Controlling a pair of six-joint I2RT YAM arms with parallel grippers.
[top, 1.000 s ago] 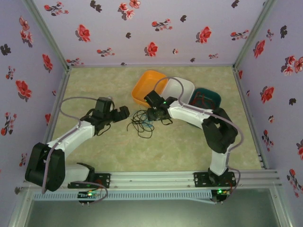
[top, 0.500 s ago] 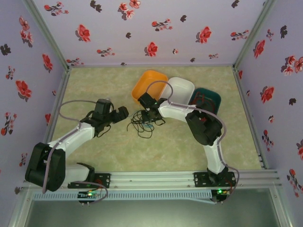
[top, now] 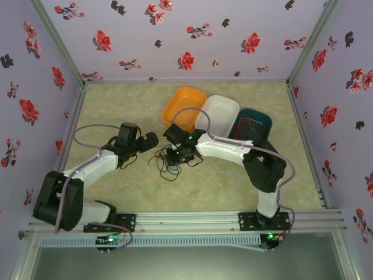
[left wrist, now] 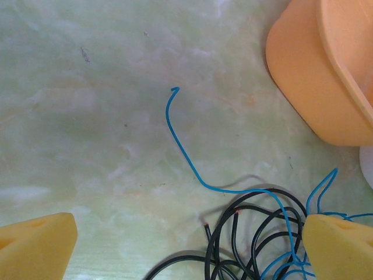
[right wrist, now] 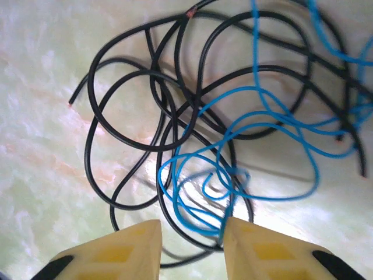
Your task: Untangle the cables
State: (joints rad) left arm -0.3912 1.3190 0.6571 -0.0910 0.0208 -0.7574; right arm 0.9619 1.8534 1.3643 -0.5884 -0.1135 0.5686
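Observation:
The black cable (top: 160, 158) and blue cable (top: 173, 167) lie tangled on the table between my grippers. A red cable (top: 249, 123) lies in the teal tray (top: 263, 118). My right gripper (top: 176, 156) hangs over the tangle. In the right wrist view its jaws (right wrist: 192, 245) are open, with blue cable (right wrist: 262, 122) loops and a black cable (right wrist: 116, 134) strand lying between the tips. My left gripper (top: 148, 141) stands just left of the tangle, wide open (left wrist: 189, 239). A free blue cable (left wrist: 186, 157) end and black cable (left wrist: 256, 233) loops lie ahead of it.
The orange tray (top: 183, 105), white tray (top: 220, 111) and teal tray stand in a row behind the tangle. In the left wrist view the orange tray (left wrist: 315, 76) is close at the upper right. Flowered walls close the table on three sides.
My right gripper has moved from in front of the orange tray leftward and nearer, onto the tangle. The tangle has shifted slightly nearer. The left arm has hardly moved.

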